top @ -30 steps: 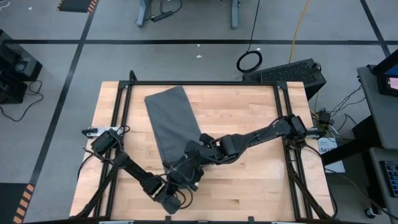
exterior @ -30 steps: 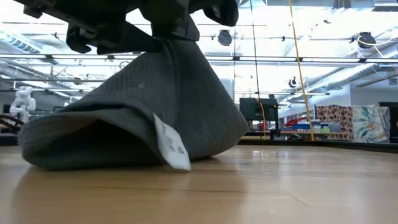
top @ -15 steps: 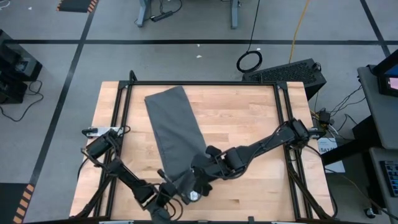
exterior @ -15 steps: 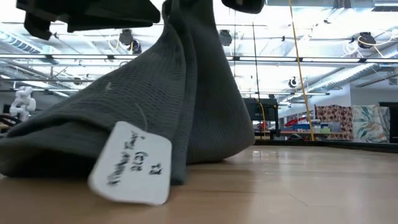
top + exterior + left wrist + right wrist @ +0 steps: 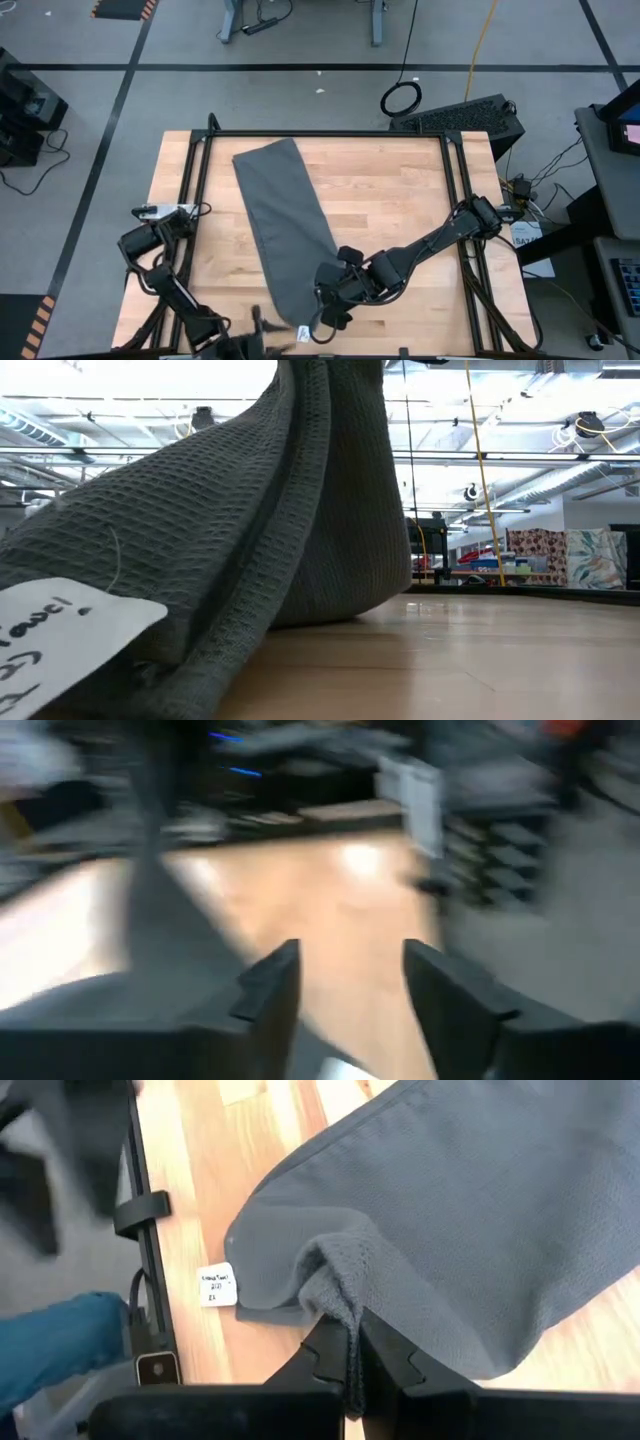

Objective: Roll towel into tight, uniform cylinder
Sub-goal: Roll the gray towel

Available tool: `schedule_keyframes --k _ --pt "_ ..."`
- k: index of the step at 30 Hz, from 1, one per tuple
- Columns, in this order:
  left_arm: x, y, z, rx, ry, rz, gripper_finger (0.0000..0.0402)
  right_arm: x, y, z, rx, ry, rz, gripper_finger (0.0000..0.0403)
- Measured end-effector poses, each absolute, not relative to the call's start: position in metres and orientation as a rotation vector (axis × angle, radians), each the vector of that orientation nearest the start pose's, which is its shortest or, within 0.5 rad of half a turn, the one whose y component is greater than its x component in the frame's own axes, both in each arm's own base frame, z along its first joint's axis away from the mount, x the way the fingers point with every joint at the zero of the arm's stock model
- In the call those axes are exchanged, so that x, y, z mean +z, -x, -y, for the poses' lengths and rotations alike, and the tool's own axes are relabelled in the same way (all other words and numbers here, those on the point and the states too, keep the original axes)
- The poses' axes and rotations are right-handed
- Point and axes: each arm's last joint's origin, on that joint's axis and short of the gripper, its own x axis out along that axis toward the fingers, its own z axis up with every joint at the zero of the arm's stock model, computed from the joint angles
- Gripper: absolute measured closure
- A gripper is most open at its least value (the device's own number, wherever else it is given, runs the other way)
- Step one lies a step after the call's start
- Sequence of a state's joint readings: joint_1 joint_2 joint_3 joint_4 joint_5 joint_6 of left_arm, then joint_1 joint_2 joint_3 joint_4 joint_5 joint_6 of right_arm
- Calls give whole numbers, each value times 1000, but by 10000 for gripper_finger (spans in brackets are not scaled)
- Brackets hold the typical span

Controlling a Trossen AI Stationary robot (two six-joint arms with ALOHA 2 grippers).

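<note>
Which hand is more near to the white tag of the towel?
Right. The right hand is shut on the towel, pinching a fold just beside the white tag. The left hand is apart, empty, at the table's near edge.

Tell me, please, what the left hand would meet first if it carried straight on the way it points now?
Probably nothing soon: past the left hand, open and empty, lies bare table, then blurred equipment beyond its edge. Depth is hard to judge.

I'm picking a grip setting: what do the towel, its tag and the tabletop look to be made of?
Towel: soft woven cloth, matte dark grey; a waffle-like grid texture shows and it drapes in folds.
Tag: white, flat, with dark writing; paper or fabric, unclear.
Tabletop: light wood planks with visible grain and a slight sheen.
</note>
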State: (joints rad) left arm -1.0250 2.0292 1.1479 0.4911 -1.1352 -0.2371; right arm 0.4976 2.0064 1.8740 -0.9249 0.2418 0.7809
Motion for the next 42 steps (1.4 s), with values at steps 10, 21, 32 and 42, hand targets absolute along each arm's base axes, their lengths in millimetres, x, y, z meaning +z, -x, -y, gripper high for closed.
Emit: schedule_keyframes --k 10,21,32,42 --pt "135 -255 335 -75 -547 -492 171 288 -383 -199 -215 -378 -945 403" --pt "130 -282 312 -123 -466 -639 157 288 -383 -199 -221 -391 -942 403" --pt "117 -280 287 -94 -547 -873 142 290 -385 -200 -222 -427 -921 403" --pt "101 -285 282 -158 -665 -927 312 295 -387 -211 -157 -464 -857 403"
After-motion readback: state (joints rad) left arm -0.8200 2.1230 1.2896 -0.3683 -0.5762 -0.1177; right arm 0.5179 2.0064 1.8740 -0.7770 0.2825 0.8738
